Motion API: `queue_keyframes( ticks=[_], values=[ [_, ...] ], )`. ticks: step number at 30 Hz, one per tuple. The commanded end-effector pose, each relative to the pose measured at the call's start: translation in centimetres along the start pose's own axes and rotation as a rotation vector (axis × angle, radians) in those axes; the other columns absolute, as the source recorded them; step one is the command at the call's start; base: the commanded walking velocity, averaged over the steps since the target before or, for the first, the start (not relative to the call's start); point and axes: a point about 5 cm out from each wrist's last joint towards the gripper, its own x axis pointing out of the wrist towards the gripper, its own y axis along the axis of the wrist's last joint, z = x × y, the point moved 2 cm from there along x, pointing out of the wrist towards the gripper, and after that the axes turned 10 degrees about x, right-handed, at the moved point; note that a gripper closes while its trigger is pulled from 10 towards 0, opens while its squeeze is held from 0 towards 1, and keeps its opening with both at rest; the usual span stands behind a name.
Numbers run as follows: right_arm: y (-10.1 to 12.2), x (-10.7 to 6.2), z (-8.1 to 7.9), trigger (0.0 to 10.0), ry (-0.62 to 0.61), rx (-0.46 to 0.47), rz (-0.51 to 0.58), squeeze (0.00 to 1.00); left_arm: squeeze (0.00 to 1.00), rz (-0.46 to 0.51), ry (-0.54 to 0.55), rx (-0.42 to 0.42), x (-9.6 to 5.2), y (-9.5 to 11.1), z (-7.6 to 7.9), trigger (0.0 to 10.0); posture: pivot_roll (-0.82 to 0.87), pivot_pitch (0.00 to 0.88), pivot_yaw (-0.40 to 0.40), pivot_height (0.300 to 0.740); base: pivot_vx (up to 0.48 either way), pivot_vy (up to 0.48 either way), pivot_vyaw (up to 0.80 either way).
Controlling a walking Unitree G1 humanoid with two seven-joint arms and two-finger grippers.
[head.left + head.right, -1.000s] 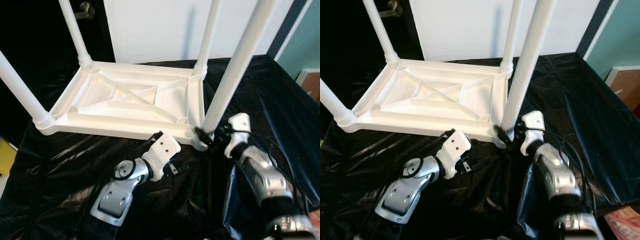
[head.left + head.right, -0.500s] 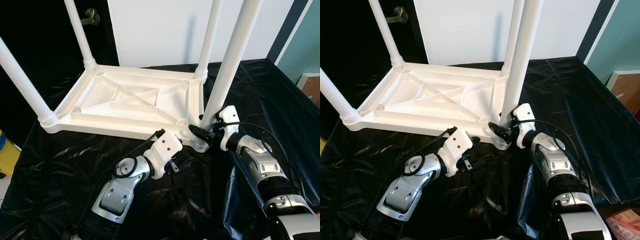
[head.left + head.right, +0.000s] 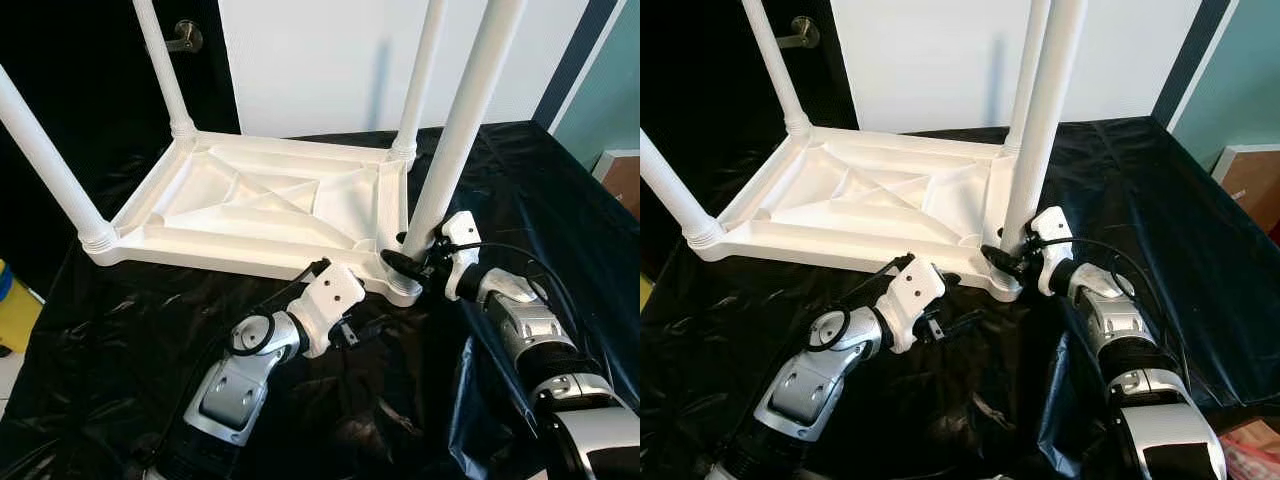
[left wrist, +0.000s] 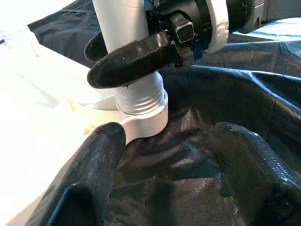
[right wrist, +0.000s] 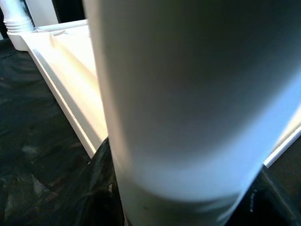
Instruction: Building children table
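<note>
A white plastic children's table [image 3: 270, 205] lies upside down on a black plastic sheet [image 3: 120, 340], its four legs pointing up. The right gripper [image 3: 408, 262] holds the near right leg [image 3: 455, 130] low down, at about 3 o'clock from the tabletop's middle. The left gripper [image 4: 164, 179], fingers spread wide and holding nothing, sits just beside that leg's socket [image 4: 143, 117], at 5 o'clock. No writing can be read.
</note>
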Motion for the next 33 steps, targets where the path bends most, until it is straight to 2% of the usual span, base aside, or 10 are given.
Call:
queue_keyframes(
  ticks=[1, 5, 12, 13, 14, 17, 19, 20, 22, 33],
  values=[
    [-1.2, 0.1, 0.2, 10.0, -0.051, 0.026, -0.058, 0.00, 0.00, -0.022, 0.060, 0.010, 0.1, -0.3, -0.4, 10.0, 0.01, 0.000, -0.037, 0.740, 0.000, 0.000, 0.00],
    [-1.2, 0.1, 0.4, 10.0, -0.074, 0.021, -0.069, 0.00, 0.00, -0.022, 0.060, 0.009, 0.1, -0.3, -0.4, 10.0, 0.01, 0.000, -0.037, 0.740, 0.000, 0.000, 0.00],
    [-1.8, 1.1, 0.3, 10.0, -0.276, 0.093, -0.067, 0.00, 0.00, -0.029, 0.063, 0.004, 0.1, -0.5, -0.1, 10.0, 0.02, 0.000, -0.043, 0.740, 0.000, 0.000, 0.00],
    [-2.0, 1.5, 0.0, 10.0, -0.362, 0.138, -0.046, 0.00, 0.00, -0.032, 0.064, 0.005, 0.0, -0.6, -0.1, 10.0, 0.02, 0.000, -0.043, 0.740, 0.000, 0.000, 0.00],
    [-2.0, 1.5, 0.0, 10.0, -0.362, 0.138, -0.046, 0.00, 0.00, -0.032, 0.064, 0.005, 0.0, -0.6, -0.1, 10.0, 0.02, 0.000, -0.043, 0.740, 0.000, 0.000, 0.00],
    [-3.5, 1.5, -1.7, 10.0, -0.717, 0.243, 0.036, 0.00, 0.00, -0.035, 0.070, 0.003, -0.1, -0.7, -0.2, 10.0, 0.02, 0.000, -0.037, 0.740, 0.000, 0.000, 0.00],
    [-4.1, 1.3, -2.6, 10.0, -0.795, 0.260, 0.046, 0.00, 0.00, -0.036, 0.072, 0.004, -0.1, -0.7, -0.2, 10.0, 0.02, 0.000, -0.036, 0.740, 0.000, 0.000, 0.00],
    [-4.7, 1.8, -3.8, 10.0, -0.801, 0.305, 0.046, 0.00, 0.00, -0.037, 0.072, 0.002, -0.1, -0.7, -0.3, 10.0, 0.02, 0.000, -0.025, 0.740, 0.000, 0.000, 0.00],
    [-4.9, 2.2, -4.6, 10.0, -0.788, 0.331, 0.043, 0.00, 0.00, -0.038, 0.072, 0.000, -0.1, -0.8, -0.3, 10.0, 0.02, 0.000, -0.025, 0.740, 0.000, 0.000, 0.00],
    [-3.7, 2.9, -5.6, 10.0, -0.742, 0.285, 0.066, 0.00, 0.00, -0.039, 0.060, 0.012, -0.1, -0.8, -0.5, 10.0, 0.01, 0.000, -0.001, 0.740, 0.000, 0.000, 0.00]
  ],
)
